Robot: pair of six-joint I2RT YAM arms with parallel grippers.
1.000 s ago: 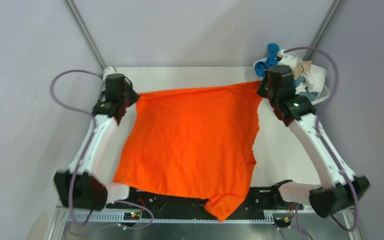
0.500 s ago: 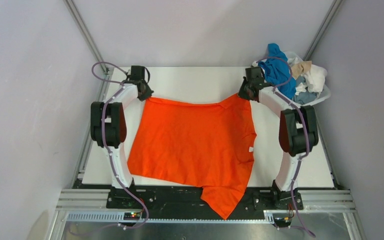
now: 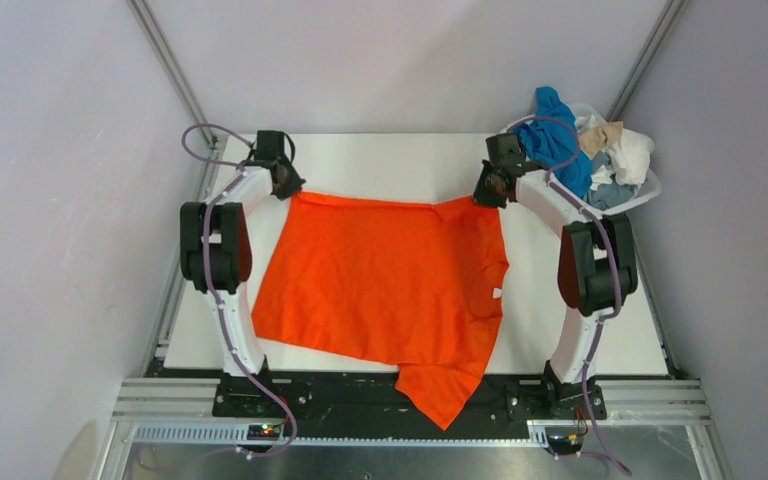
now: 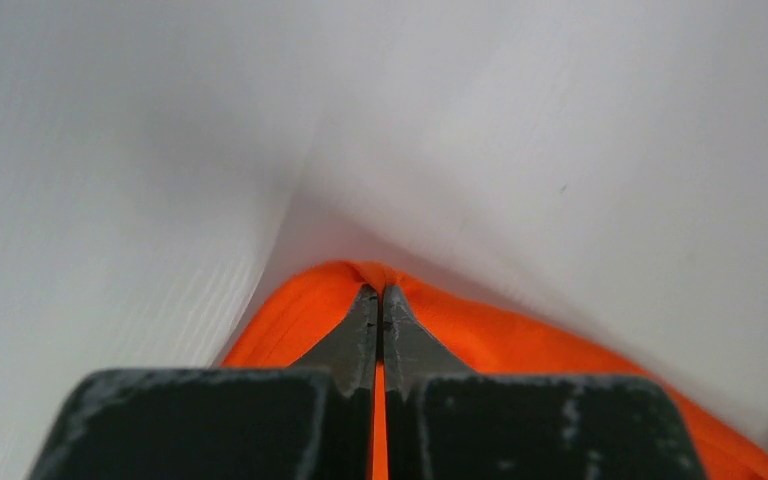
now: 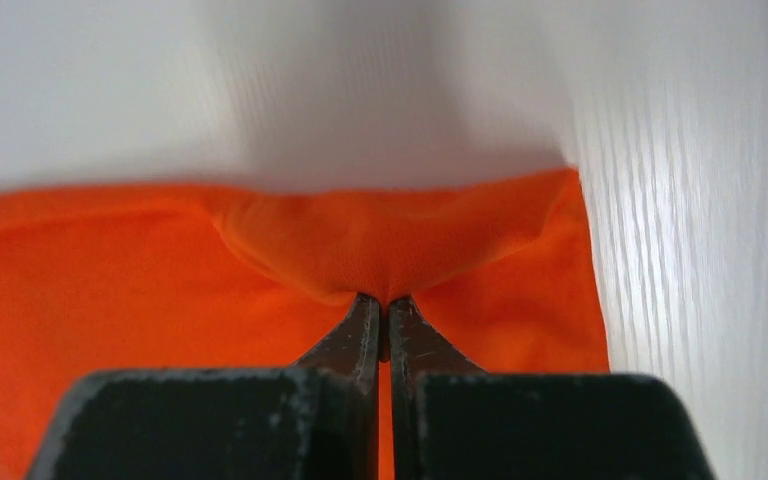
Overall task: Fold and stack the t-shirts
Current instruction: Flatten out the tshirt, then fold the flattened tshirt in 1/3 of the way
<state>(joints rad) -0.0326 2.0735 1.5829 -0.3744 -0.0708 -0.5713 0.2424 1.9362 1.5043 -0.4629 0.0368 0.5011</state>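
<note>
Between pinching left claw and right claw, smooth orange t-shirt, flat

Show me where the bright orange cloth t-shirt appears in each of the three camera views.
Top external: the bright orange cloth t-shirt lies spread mid-table, one part past the near edge.
Left wrist: lower centre and right, corner pinched by the left gripper.
Right wrist: lower half, edge pinched by the right gripper.
Shared landmark: the white table under it.
</note>
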